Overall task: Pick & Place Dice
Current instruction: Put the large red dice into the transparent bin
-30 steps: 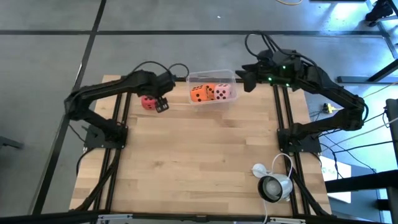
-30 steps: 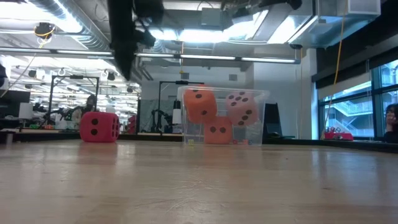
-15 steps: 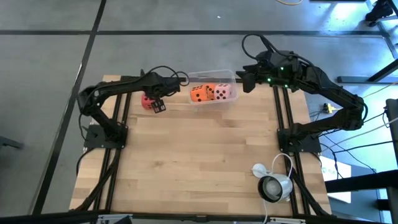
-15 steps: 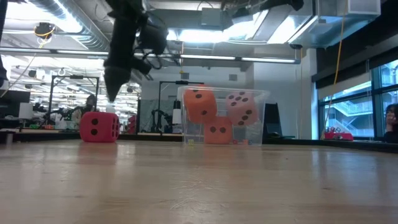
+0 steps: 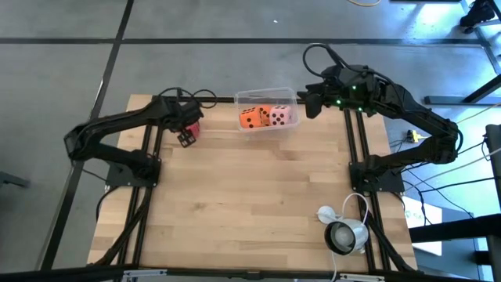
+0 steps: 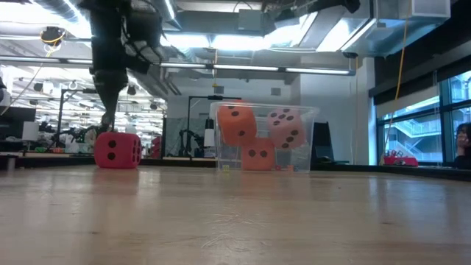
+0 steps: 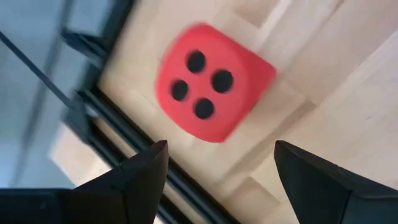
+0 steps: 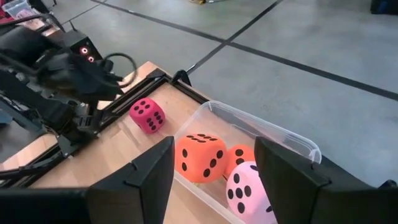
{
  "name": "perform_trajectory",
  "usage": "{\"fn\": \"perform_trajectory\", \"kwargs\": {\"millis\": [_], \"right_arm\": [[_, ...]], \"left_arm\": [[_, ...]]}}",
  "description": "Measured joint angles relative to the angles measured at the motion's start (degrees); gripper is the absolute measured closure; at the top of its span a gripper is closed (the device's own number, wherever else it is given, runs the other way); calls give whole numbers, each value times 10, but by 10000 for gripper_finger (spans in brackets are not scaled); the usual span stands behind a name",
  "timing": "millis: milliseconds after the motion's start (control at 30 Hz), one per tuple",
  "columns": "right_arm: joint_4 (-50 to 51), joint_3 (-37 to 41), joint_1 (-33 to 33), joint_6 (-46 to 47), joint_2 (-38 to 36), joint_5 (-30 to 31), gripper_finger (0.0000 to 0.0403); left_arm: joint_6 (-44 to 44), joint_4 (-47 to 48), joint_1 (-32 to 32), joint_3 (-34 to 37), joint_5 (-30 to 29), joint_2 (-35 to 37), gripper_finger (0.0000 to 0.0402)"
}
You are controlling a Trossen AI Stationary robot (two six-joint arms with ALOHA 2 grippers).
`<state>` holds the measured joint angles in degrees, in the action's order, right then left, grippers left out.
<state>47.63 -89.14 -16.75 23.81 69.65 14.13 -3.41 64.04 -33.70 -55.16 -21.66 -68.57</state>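
The red die sits flat on the wooden table near its far left, four pips up in the left wrist view. My left gripper hangs open just above it, one finger to each side, touching nothing; the low view shows its fingers over the die. Two orange dice and the pale pink die lie in the clear container. My right gripper waits open beside the container's right end.
The clear container stands on the table's far middle, a short way right of the red die. A white round device with a cable lies near the table's near right corner. The black arm frames run along both sides.
My left gripper has moved toward the table's left edge and come down, from beside the container to just over the red die. The red die and the dice in the container have stayed in place.
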Motion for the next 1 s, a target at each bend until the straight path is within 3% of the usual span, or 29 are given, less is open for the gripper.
{"fn": "perform_trajectory", "kwargs": {"millis": [167,433,1000], "right_arm": [[0,0,0,11,0,0,182],[0,0,0,28,0,0,182],[0,0,0,32,0,0,182]], "left_arm": [[50,-1,28,0,-50,23,114],[62,-78,60,54,-48,6,116],[107,-171,48,136,-39,5,114]]}}
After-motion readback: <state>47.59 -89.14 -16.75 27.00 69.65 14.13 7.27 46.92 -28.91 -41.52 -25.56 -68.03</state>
